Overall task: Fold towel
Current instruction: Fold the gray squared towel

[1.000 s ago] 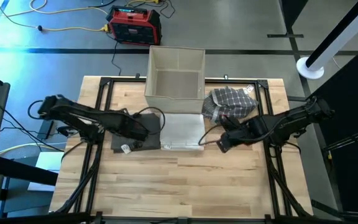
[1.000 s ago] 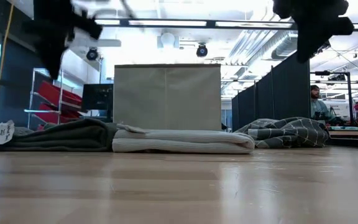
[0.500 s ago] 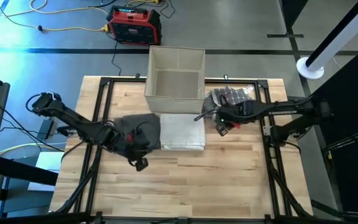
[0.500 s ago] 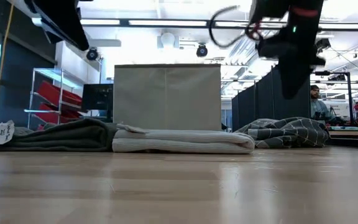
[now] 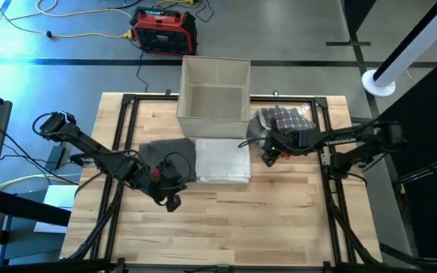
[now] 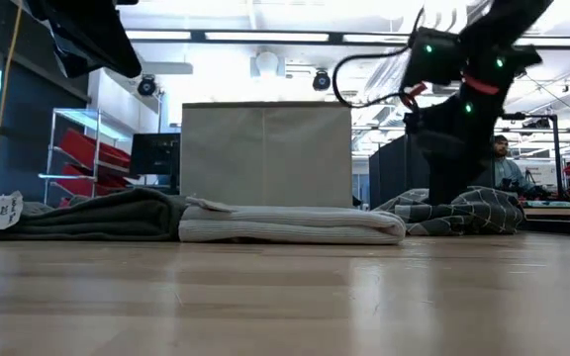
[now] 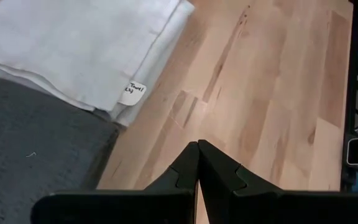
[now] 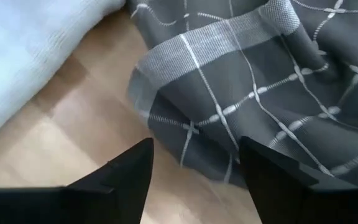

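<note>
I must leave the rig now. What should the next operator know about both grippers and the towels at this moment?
Left gripper: shut, empty, above bare wood at the near corner of the dark grey towel.
Right gripper: open, empty, at the edge of the crumpled checked towel.
Done: the dark grey towel and the white towel lie folded side by side in front of the bin.
Left: the checked towel is unfolded; it probably needs grasping, spreading and folding.
</note>
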Controlling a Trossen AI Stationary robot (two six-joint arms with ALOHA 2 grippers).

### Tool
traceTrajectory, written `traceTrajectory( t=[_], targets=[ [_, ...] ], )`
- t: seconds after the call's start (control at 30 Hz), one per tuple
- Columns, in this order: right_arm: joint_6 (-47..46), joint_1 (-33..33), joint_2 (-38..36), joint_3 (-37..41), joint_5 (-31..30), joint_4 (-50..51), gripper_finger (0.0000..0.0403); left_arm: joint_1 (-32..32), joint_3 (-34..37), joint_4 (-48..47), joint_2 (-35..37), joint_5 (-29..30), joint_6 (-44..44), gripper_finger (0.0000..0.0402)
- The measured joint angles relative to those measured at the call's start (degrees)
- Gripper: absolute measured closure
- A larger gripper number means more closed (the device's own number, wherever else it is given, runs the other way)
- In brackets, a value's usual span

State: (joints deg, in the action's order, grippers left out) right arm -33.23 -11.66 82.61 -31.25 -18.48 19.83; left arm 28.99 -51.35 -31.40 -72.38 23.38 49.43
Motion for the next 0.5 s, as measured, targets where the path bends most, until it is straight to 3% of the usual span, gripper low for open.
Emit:
traceTrajectory(
  t=[0.1, 0.23, 0.3, 0.5],
  targets=[
    [0.79, -0.03, 2.49, -0.15, 2.56, -0.47, 0.0265, -0.29, 0.00, 0.00, 0.00, 1.67, 0.00, 0.0401],
    [-2.38, 1.40, 2.03, -0.38, 4.85, 0.96, 0.0382, -0.50, 0.00, 0.04, 0.00, 2.93, 0.03, 0.0401],
    [-3.69, 3.27, -0.46, -1.75, 7.92, 6.24, 0.0390, -0.50, 0.00, 0.04, 0.00, 2.91, 0.04, 0.0401],
    [-7.72, 9.44, -9.58, -15.52, 10.92, 32.48, 0.0398, -0.50, 0.00, 0.02, 0.00, 2.88, 0.56, 0.0401]
  ],
)
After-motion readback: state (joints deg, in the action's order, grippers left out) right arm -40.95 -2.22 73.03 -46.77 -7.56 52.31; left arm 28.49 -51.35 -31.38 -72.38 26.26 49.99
